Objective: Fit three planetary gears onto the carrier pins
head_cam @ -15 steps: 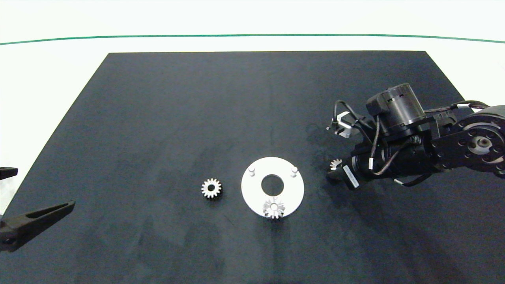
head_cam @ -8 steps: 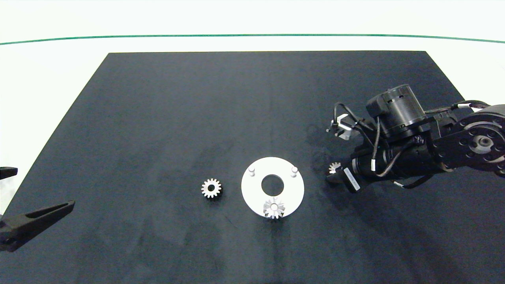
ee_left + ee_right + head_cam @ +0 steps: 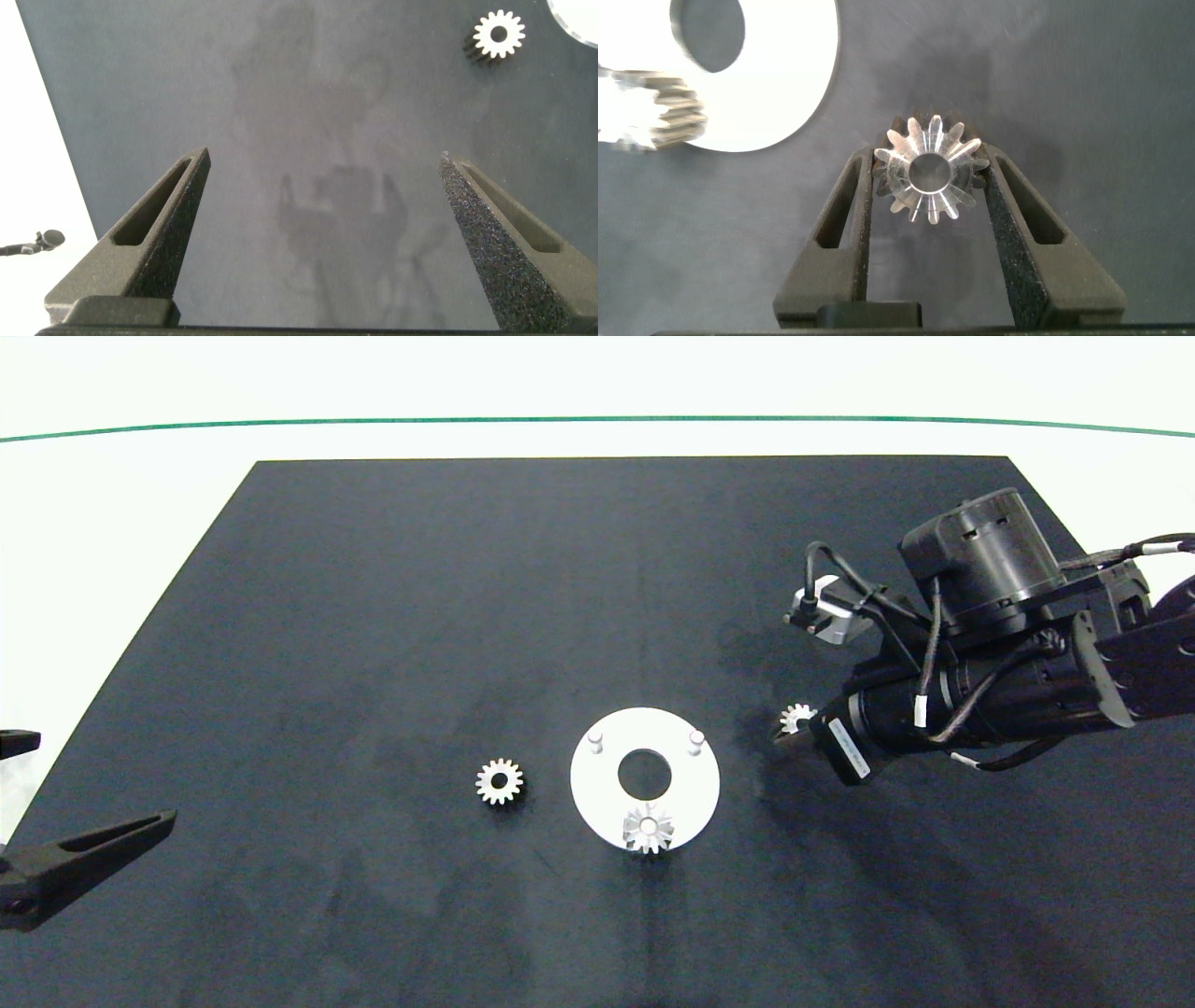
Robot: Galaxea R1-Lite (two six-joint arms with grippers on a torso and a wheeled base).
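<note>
The white carrier disc (image 3: 686, 798) lies mid-mat with two bare carrier pins (image 3: 596, 739) (image 3: 695, 738) on its far side. One planetary gear (image 3: 648, 829) sits on the near pin. Another gear (image 3: 499, 781) lies loose on the mat to the disc's left, also in the left wrist view (image 3: 497, 35). My right gripper (image 3: 929, 161) is shut on a third gear (image 3: 929, 187), held flat just right of the disc (image 3: 785, 84); in the head view that gear (image 3: 796, 717) shows at the gripper's tip. My left gripper (image 3: 322, 163) is open and parked at the mat's left edge.
A black mat (image 3: 373, 616) covers the white table, whose far side carries a green line (image 3: 597, 420). The right arm's wrist and cables (image 3: 971, 644) hang over the mat's right side.
The right arm has risen and drawn back slightly to the right, keeping the gear in its fingers. The left arm, the disc and the other gears have not moved.
</note>
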